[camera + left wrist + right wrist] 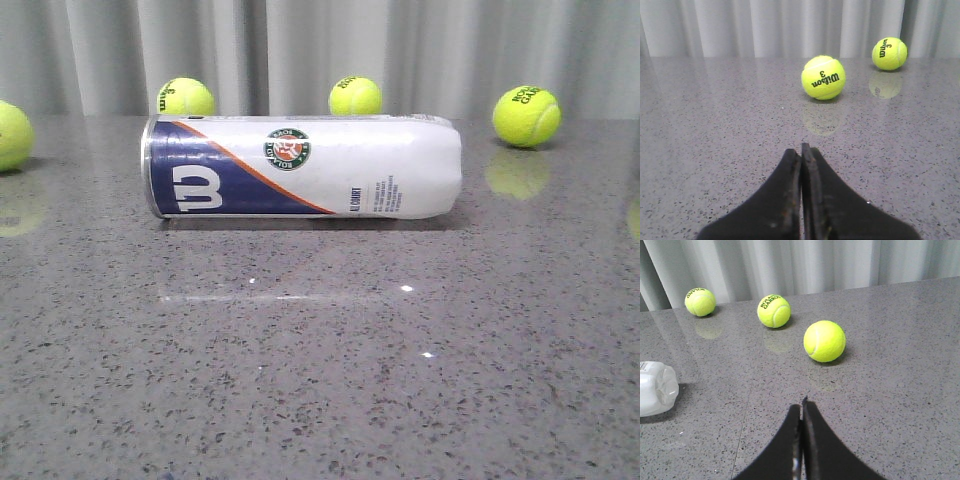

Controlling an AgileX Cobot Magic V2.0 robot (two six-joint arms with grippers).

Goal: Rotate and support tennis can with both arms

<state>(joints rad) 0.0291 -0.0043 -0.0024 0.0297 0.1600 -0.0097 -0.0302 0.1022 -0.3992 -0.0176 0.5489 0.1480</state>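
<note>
Grey speckled stone tabletop [320,400] runs back to pale pleated curtains [300,50]. Start at the left gripper [801,150]: in its wrist view the two black tapering fingers are pressed together along their length, pinching nothing, with bare table under the tips. Beyond them you see a Wilson tennis ball [823,77] fairly close ahead and a second Wilson ball [889,53] farther off, near the curtain. Your right gripper [802,405] is the same story: fingers closed flat against each other, nothing between them, poised over open tabletop. Out from its tips sits a plain yellow-green ball [824,341], then a ball printed with Roland Garros lettering [773,310], and another ball [700,301] near the curtain; the white moulded bottom of the tennis can [655,389] pokes into that view from the side, well apart from the fingers. From the front you see neither gripper. The tennis can [300,166] lies on its side across the middle of the table, metal rim to the left, white closed end to the right, navy panel with the W logo and the round green badge facing you. Four tennis balls sit behind it: far left [12,134], behind the can's left end [186,97], behind its middle [355,96], and far right [526,116].
</note>
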